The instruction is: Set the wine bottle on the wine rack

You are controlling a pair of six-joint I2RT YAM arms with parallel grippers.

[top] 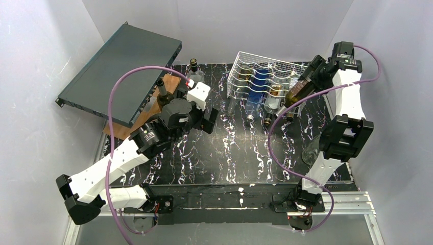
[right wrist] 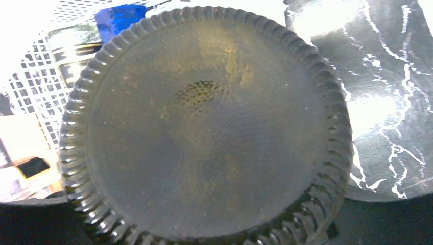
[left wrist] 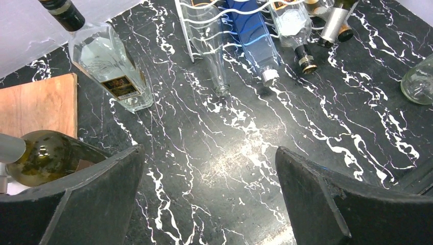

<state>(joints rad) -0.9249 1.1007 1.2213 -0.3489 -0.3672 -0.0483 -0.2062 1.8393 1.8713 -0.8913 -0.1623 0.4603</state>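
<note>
1. Dark-teal metal is seen at the far left, where a flat case is propped aslant against the wall. No writing can be made out on it.
2. A wooden board is laid beside the case, and an olive-green bottle is seen at the board's near edge.
3. A clear square bottle with a dark cap is placed just past the board. It carries a dark label with gold print, too small to be read.
4. The left gripper is held over the black marbled tabletop, its jaws spread wide with nothing between them.
5. The wine rack, made of white wire, is set at the back centre. Several bottles, clear, blue and dark, are cradled in it with their necks pointing forward.
6. The wine bottle, olive-green with a brownish label that cannot be read, is tilted neck-down at the rack's right end. Whether it rests on the wire cannot be told. Its ribbed base fills the right wrist view.
7. The right gripper is clamped on that bottle's base end.
8. A clear glass vessel is seen near the right arm.
</note>
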